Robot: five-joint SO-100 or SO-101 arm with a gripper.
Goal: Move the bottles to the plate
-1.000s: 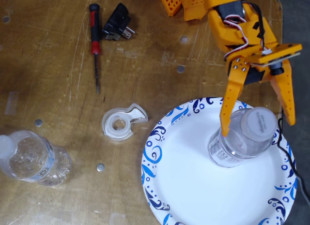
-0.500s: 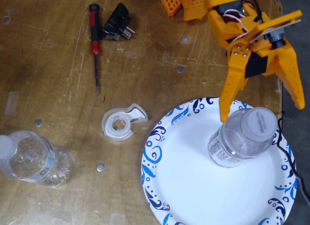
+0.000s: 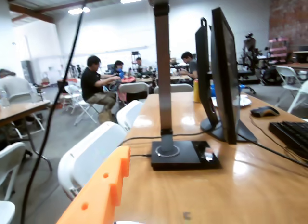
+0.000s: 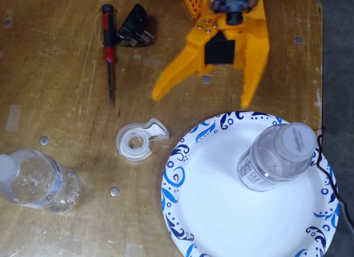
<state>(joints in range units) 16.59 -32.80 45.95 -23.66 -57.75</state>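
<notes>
In the fixed view, one clear bottle (image 4: 276, 157) with a white cap stands upright on the right part of the white plate with blue swirls (image 4: 210, 213). The other clear bottle (image 4: 36, 182), with a pale blue-white label, stands on the bare table at the lower left, far from the plate. My orange gripper (image 4: 202, 99) is wide open and empty just above the plate's top rim, apart from both bottles. The wrist view looks out over the room and shows only one orange finger (image 3: 101, 195). A white plate shows there behind the monitor.
A clear round tape dispenser (image 4: 138, 141) lies just left of the plate. A red-black screwdriver (image 4: 108, 47) and a black plug adapter (image 4: 134, 26) lie at the top left. The table's edge (image 4: 321, 74) runs along the right. The wrist view shows a lamp base (image 3: 185, 154) and monitor (image 3: 224, 74).
</notes>
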